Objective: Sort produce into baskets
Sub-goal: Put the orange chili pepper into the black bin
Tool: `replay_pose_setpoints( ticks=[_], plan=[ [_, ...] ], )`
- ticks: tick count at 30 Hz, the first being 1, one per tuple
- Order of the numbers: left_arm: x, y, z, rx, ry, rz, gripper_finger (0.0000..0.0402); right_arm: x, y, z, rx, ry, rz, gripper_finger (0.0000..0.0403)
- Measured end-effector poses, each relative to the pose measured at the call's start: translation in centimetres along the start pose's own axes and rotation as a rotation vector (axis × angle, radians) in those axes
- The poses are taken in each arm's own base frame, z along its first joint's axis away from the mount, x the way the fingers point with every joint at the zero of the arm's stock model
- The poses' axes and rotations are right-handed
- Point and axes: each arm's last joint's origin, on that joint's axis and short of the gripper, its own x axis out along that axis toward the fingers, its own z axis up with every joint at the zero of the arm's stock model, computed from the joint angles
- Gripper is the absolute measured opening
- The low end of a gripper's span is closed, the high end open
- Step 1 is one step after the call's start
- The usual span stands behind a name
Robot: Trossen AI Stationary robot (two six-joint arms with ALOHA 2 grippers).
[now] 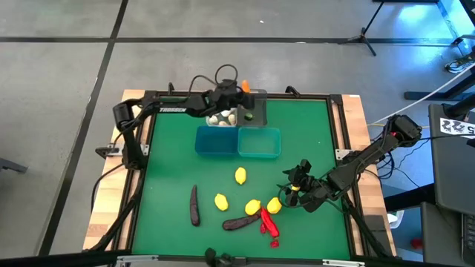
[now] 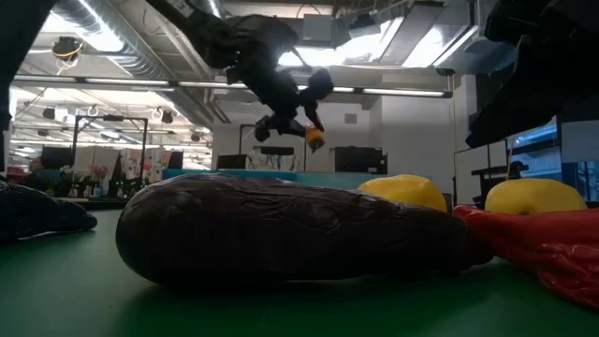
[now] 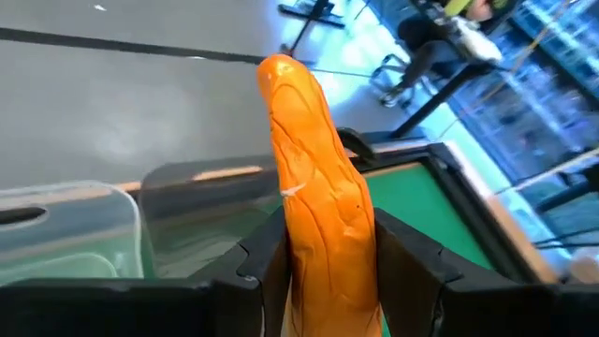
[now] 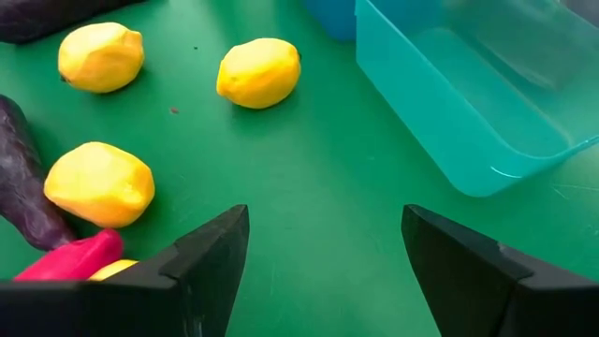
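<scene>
**Carrot held over the far bins; right arm waits above the lemons**

Left gripper: fingers closed tight on the orange carrot. In the left wrist view the carrot stands up between the two dark fingers, its tip well clear of them. High view puts this gripper at the far edge of the table, above the back row of bins. Low view shows it raised in the air, the carrot's orange end poking out below.

Just under and beside it: the clear bin with white garlic bulbs inside, and next to that the dark grey bin holding a small green piece. Directly in front of those sit the two teal-blue bins, blue one on the left, teal one on the right, touching side by side. I cannot tell which back bin the carrot hangs over.

Right gripper: raised over the green mat at the right, fingers spread wide, nothing between them. A lemon lies just beside it.

Farther out on the mat: three more lemons; a dark eggplant lying apart to the left; a second eggplant touching the red chili peppers near the front edge.
</scene>
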Motion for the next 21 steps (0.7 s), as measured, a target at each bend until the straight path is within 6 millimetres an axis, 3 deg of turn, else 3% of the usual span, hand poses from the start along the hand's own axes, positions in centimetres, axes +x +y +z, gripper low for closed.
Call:
replay_pose_setpoints(
  ticks=[12, 21],
  plan=[
    [3.3, 0.3, -1.0, 0.081, 0.133, 0.15, 0.0117, 0.0, 0.0, 0.0, 0.0, 0.0, 0.0, 0.028],
    [3.3, 0.7, -1.1, 0.078, 0.144, 0.17, 0.012, 0.0, 0.0, 0.0, 0.001, -0.001, 0.001, 0.028]
  ],
)
